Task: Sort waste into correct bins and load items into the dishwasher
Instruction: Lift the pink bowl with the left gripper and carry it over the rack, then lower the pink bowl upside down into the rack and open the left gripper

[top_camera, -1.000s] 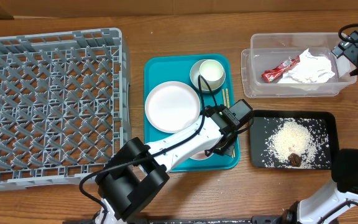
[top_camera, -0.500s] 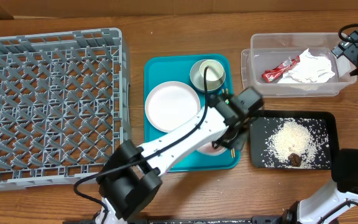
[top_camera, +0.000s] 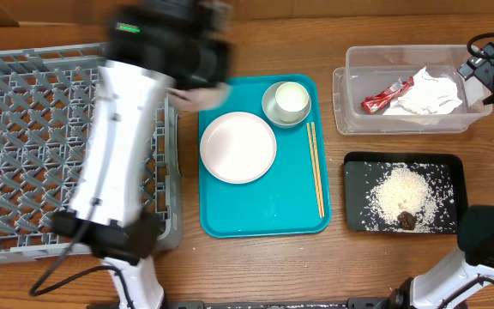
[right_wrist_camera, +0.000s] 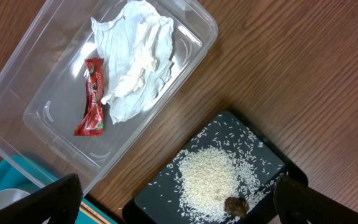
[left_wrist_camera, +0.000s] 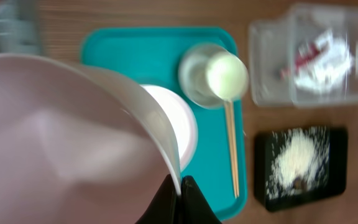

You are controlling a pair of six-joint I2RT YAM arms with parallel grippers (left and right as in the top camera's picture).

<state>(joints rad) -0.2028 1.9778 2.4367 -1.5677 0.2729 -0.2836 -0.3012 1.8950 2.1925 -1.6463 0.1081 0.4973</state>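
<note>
The left end effector is pinched shut on the rim of a pale pink bowl, with its fingers close together on the thin wall. From overhead the bowl appears blurred, just past the upper left corner of the teal tray, at the edge of the grey dish rack that lies to the tray's left.

On the teal tray, a white plate sits in the left half. A small bowl with a cup in it sits at the upper right corner. The chopsticks lie side by side along the right edge.

To the teal tray's upper right stands the clear tub, holding the red wrapper and the crumpled napkin. To its lower right lies the black tray with the rice and a brown lump.

The right end effector stands wide open and holds nothing, far to the right of the teal tray, above the tub and the black tray. The rack, both trays and the tub rest on the wooden table
</note>
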